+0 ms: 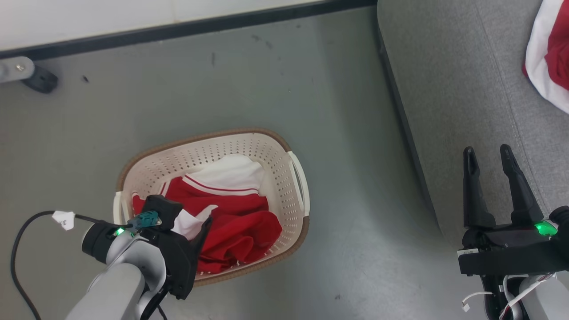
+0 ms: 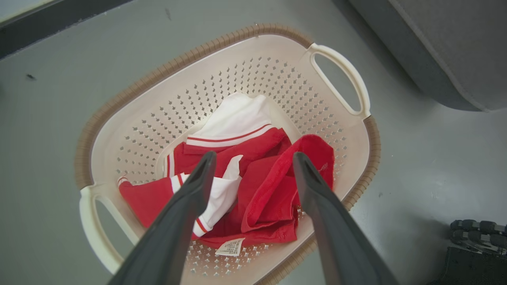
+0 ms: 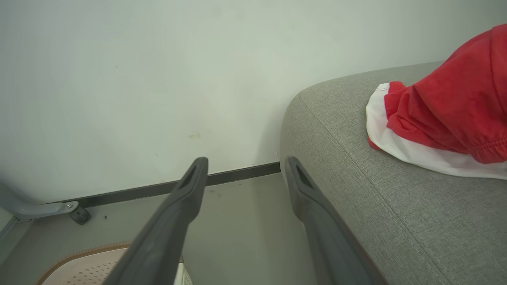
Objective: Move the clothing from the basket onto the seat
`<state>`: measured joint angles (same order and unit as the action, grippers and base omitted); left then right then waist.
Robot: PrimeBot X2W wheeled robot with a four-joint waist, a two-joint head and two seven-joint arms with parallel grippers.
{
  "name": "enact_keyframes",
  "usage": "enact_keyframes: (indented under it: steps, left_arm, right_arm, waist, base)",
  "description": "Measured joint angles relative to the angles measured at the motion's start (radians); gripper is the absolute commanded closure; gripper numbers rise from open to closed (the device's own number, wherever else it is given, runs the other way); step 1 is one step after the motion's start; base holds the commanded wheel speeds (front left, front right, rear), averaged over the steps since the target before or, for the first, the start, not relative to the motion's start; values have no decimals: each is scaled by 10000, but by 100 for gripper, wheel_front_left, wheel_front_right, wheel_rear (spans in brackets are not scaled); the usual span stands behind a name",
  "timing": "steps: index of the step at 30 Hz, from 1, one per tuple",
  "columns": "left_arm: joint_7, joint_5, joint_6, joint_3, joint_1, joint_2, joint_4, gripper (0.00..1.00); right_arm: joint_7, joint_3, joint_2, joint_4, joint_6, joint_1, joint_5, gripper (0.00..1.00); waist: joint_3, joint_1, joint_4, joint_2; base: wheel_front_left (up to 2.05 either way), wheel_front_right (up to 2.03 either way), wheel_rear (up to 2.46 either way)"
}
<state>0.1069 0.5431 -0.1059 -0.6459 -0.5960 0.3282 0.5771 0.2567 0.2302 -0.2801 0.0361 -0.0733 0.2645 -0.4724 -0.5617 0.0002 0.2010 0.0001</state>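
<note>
Head view: one red garment [image 1: 549, 53] lying on the seat [image 1: 466, 89], so partly done; more clothing [image 1: 240, 218] left in the basket [image 1: 209, 135] on the floor [image 1: 346, 178].

Left wrist view: left tool [image 2: 253, 158] spread wide over that heap, holding nothing.

Right wrist view: right tool [image 3: 245, 162] wide, empty, beside the seat.

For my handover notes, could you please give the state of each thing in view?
basket: upright on floor, part filled.
clothing: crumpled in basket, ungripped.
seat: bears one red garment.
red garment: lying on seat.
left gripper: open, empty, over basket.
right gripper: open, empty, by seat's edge.
</note>
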Motion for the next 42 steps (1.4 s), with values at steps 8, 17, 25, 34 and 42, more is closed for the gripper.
enact_keyframes:
  steps: [8, 17, 25, 34, 42]
  left_arm:
    - [328, -418, -88, -391, -508, 192, 915, 0]
    - [637, -880, -100, -876, -1337, 259, 1605, 0]
    - [941, -1208, -174, -1281, -1748, 299, 2270, 0]
    - [1337, -1277, -174, -1342, -2437, 347, 3087, 0]
    - [1812, -1338, -173, -1425, -2809, 81, 3833, 0]
  right_arm:
    - [0, -178, 276, 174, 0, 135, 157, 0]
    - [0, -349, 577, 370, 33, 186, 303, 0]
    - [0, -366, 805, 683, 167, 348, 523, 0]
    - [0, -407, 1080, 878, 305, 347, 888, 0]
    - [0, -573, 1189, 1016, 385, 314, 1087, 0]
  waist:
    - [-808, -1, 350, 0]
    - [-1688, -1, 790, 0]
    - [-2413, -1, 1170, 1]
    - [-3029, -1, 1541, 0]
    - [-3406, -2, 1701, -1]
  base:
    - [0, 0, 0]
    - [0, 0, 0]
    - [0, 0, 0]
    - [0, 0, 0]
    - [0, 0, 0]
